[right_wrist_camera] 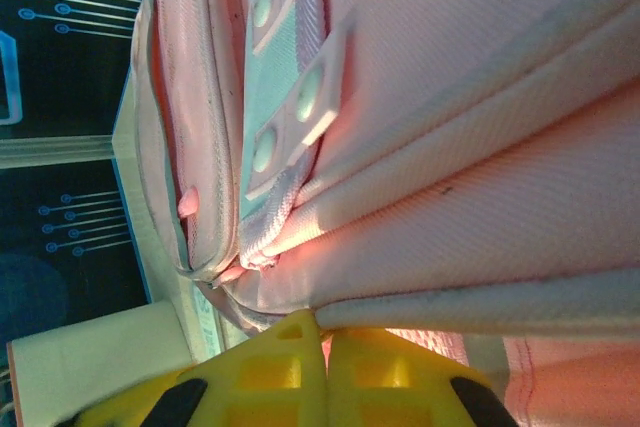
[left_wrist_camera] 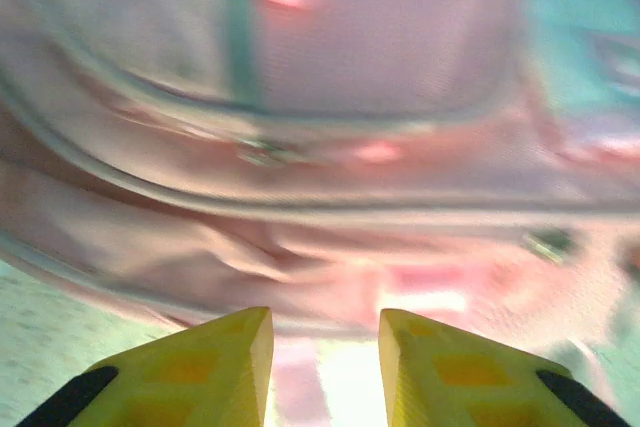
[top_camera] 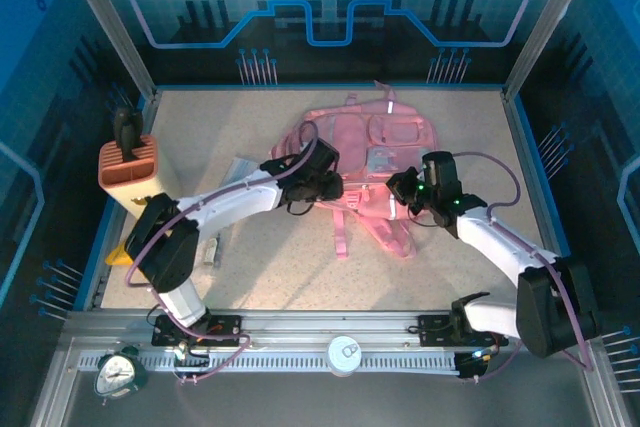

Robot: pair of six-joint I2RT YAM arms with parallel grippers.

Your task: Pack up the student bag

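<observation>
Now the bag (top_camera: 352, 139) is lying flat mid-table (top_camera: 200, 137). The right gripper (right_wrist_camera: 318, 323) is pinching its right side, jaws closed on the fabric, probably anchoring it. The left gripper (left_wrist_camera: 325, 325) is hovering at the bag's left side, narrowly parted, holding nothing.

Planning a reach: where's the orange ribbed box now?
Top view: the orange ribbed box stands by the table's left edge, left of the soft pink fabric backpack.

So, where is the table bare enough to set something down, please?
Bare: the near strip before the large pink fabric backpack, and the far-right corner beside it. Crowded: the left side, around the orange ribbed box.
</observation>
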